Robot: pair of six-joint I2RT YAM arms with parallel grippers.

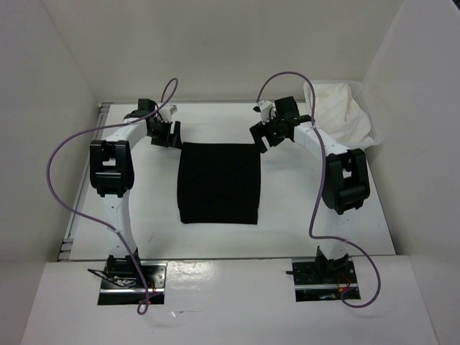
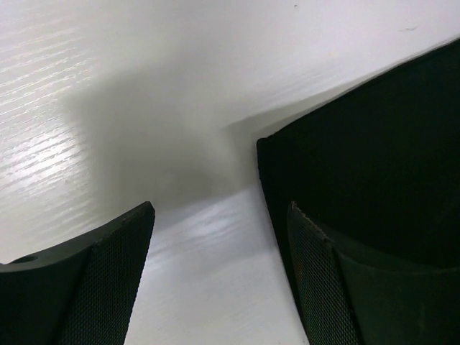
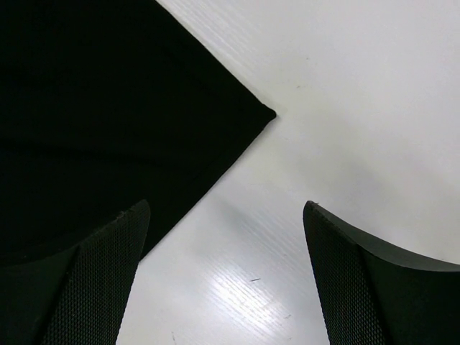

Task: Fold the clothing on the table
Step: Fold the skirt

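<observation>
The black clothing (image 1: 219, 183) is seen lying flat as a neat rectangle on the white table (image 1: 287, 230), between the two grippers. The left gripper (image 2: 219, 215) is held open, with only bare tabletop between its jaws. One far corner of the garment lies just ahead of its right-hand finger (image 2: 323, 287), which stands over the fabric edge. The right gripper (image 3: 223, 215) is likewise held wide open, with the other far corner ahead in the gap and its left-hand finger (image 3: 100, 280) above the cloth. Whether either finger touches the fabric cannot be told. If the jaws are closed from here, a corner may be missed or only one layer pinched, since little fabric sits between the pads. An uneven lift would then skew the fold.
</observation>
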